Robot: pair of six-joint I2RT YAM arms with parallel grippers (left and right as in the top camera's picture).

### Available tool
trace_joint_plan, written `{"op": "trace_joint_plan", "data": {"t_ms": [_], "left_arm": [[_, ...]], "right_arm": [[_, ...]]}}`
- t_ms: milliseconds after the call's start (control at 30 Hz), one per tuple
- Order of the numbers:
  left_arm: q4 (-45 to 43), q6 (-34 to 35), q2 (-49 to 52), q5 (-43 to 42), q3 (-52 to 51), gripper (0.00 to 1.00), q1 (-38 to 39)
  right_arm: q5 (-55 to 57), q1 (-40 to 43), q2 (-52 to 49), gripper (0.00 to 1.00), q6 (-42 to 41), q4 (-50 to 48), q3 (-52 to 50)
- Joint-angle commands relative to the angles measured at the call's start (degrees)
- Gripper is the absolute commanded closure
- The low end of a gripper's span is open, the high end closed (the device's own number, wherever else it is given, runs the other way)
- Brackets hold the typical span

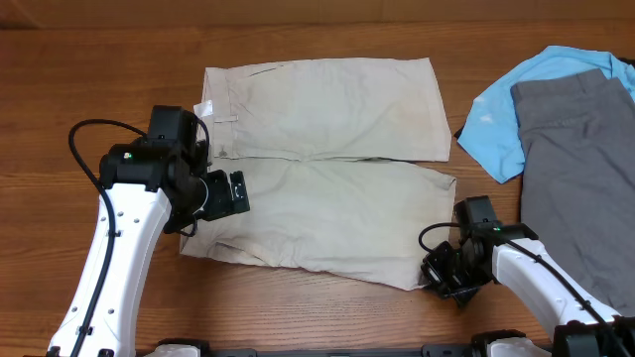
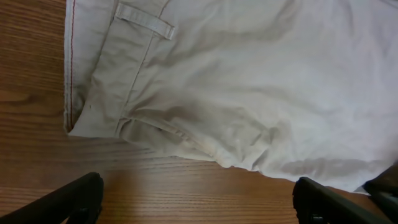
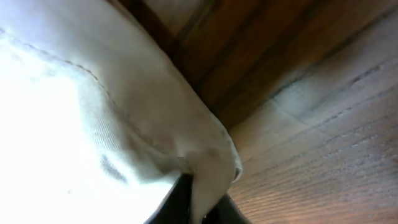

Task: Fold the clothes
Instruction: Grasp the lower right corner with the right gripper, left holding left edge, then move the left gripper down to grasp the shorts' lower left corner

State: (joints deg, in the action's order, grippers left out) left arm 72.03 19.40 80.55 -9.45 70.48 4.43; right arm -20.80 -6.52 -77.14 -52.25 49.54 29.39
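Observation:
The clothes, pale beige shorts (image 1: 327, 169), lie flat on the wooden table (image 1: 89, 59), waistband to the left and both legs pointing right. My left gripper (image 1: 222, 194) hovers at the near left corner of the waistband, wide open; in the left wrist view its fingers (image 2: 81, 198) straddle bare wood just short of the shorts (image 2: 249, 93). My right gripper (image 1: 443, 274) is at the near leg's front right hem corner. In the right wrist view it (image 3: 202, 210) is shut on a pinch of the shorts' hem (image 3: 211, 168).
A light blue shirt (image 1: 501, 119) lies at the back right with grey trousers (image 1: 580, 169) partly over it, close to the right arm. Bare wood shows along the table's front edge and on the left side.

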Motion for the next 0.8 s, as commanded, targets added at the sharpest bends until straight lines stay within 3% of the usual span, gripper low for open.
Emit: {"op": "trace_joint_plan", "data": {"t_ms": [0,600,633,700,767], "left_arm": [[-0.09,0.55,0.35,-0.63,-0.33,0.00,0.11],[-3.06,0.55,0.35,1.25,-0.33,0.00,0.09],[-2.69,0.57,0.35,0.39,-0.35,0.08,0.09],[-0.81,2.56,0.35,-0.31,-0.35,0.33,0.11],[2.64,5.42,0.35,-0.31,-0.57,0.41,0.11]], "right_arm": [[1.20,-0.15,-0.57,0.96,0.20,-0.72,-0.50],[1.22,-0.15,-0.57,0.93,0.15,0.02,-0.50],[1.22,-0.15,-0.57,0.93,0.11,0.00,-0.50],[1.20,-0.15,-0.57,0.93,-0.24,-0.07,-0.50],[1.22,-0.15,-0.57,0.92,-0.22,-0.07,-0.50]]}}
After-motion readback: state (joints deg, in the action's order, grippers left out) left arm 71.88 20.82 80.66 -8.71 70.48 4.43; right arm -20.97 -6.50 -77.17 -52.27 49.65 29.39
